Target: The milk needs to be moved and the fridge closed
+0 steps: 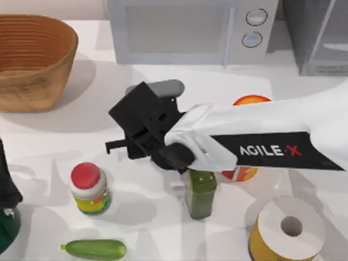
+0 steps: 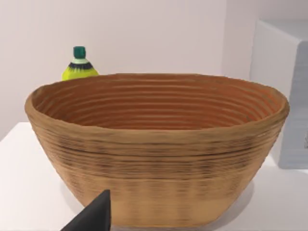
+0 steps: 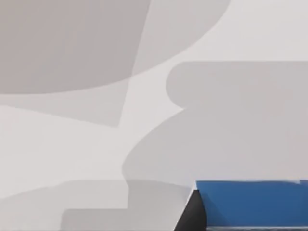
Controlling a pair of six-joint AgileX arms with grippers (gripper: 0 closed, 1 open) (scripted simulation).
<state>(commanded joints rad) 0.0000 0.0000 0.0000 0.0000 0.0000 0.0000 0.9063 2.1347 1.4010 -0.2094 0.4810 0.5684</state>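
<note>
My right arm reaches in from the right, and its black gripper [image 1: 130, 138] hangs above the middle of the table. In the right wrist view the blue top of the milk [image 3: 250, 208] sits right against a black finger [image 3: 192, 217], so the gripper is shut on the milk. From above, the gripper body hides the carton. The fridge [image 1: 321, 38], grey with a pale glass door, stands at the back right corner. My left arm [image 1: 5, 185] is parked at the left edge; one dark fingertip [image 2: 96, 215] shows in front of the basket.
A wicker basket [image 1: 32, 60] is at the back left and a light grey microwave [image 1: 190, 30] at the back centre. Below the right arm stand a green bottle [image 1: 201, 193], a red-lidded jar [image 1: 89, 187], a cucumber [image 1: 95, 249] and a yellow roll [image 1: 288, 228].
</note>
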